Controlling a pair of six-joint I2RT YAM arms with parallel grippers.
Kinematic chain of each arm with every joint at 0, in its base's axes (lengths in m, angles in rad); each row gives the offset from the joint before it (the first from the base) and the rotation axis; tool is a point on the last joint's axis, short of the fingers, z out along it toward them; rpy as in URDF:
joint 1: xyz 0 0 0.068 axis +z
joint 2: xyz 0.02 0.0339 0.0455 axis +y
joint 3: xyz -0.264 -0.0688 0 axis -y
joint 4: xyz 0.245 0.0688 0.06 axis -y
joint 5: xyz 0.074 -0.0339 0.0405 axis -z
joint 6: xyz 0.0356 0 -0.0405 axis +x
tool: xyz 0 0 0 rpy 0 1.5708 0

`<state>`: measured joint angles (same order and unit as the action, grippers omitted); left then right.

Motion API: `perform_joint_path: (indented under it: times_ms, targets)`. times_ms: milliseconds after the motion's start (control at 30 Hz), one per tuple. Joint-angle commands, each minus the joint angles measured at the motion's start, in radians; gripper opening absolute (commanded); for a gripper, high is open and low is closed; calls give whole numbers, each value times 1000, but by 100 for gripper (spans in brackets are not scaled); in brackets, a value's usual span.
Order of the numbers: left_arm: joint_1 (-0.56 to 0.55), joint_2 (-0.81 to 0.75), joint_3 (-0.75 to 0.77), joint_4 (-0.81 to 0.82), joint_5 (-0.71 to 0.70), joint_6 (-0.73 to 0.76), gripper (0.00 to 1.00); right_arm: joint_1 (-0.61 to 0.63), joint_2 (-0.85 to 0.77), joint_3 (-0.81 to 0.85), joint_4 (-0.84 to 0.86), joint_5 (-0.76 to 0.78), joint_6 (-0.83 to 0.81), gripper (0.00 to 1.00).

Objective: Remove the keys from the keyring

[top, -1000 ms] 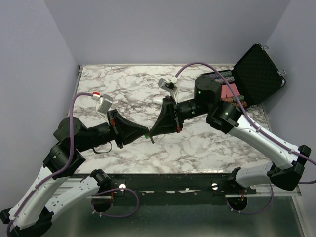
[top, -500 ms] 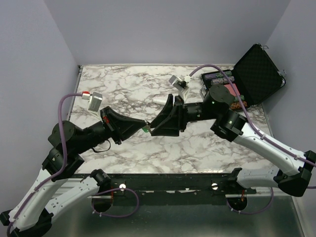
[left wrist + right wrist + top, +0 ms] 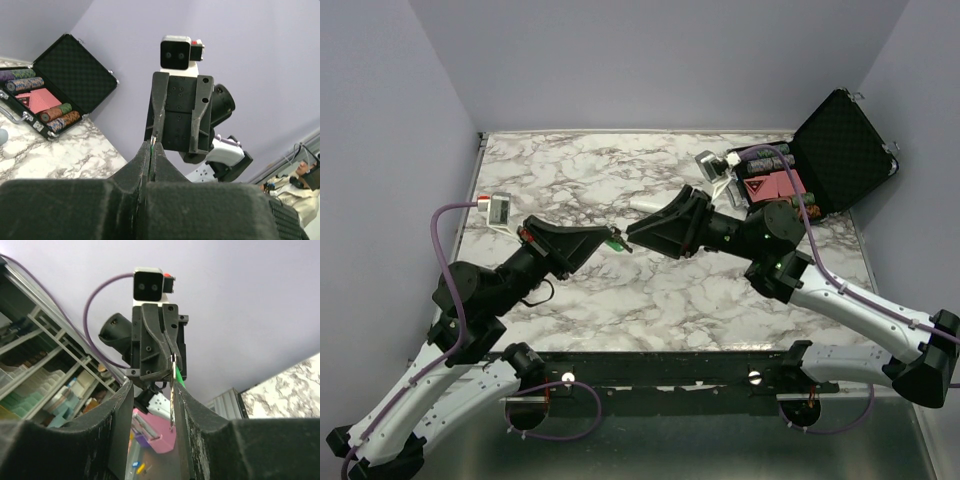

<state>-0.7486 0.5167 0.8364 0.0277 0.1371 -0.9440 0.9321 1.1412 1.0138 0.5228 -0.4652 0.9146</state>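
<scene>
Here, key upright, hanging below keyring

A: Count of what's on the surface?

B: Arms: two, left arm and right arm (one wrist camera each, so two). Keyring: one, green fob. Keys: one visible.

A: Anything else?

B: One black case, lid up. Inside it, one red card pack; about four chip rows. One white cylinder.
</scene>
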Motion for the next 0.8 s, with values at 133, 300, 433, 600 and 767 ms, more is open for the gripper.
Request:
perform_joint_path:
  times_ms: [133,300,433,600,767]
  targets:
    - [-5,-6,0,104,-83,-39,0,1,6,-38,169,62,75,44]
    - [-5,3,-3,138,-80,-45,0,-1,15,-37,187,51,86,43]
    - [-5,9,-5,155,-86,-45,0,-1,18,-41,187,37,93,41]
    - [-5,20,-16,187,-87,-47,0,-1,25,-41,194,19,107,38]
    - [-8,23,-34,245,-82,-42,0,1,25,-55,227,23,125,38]
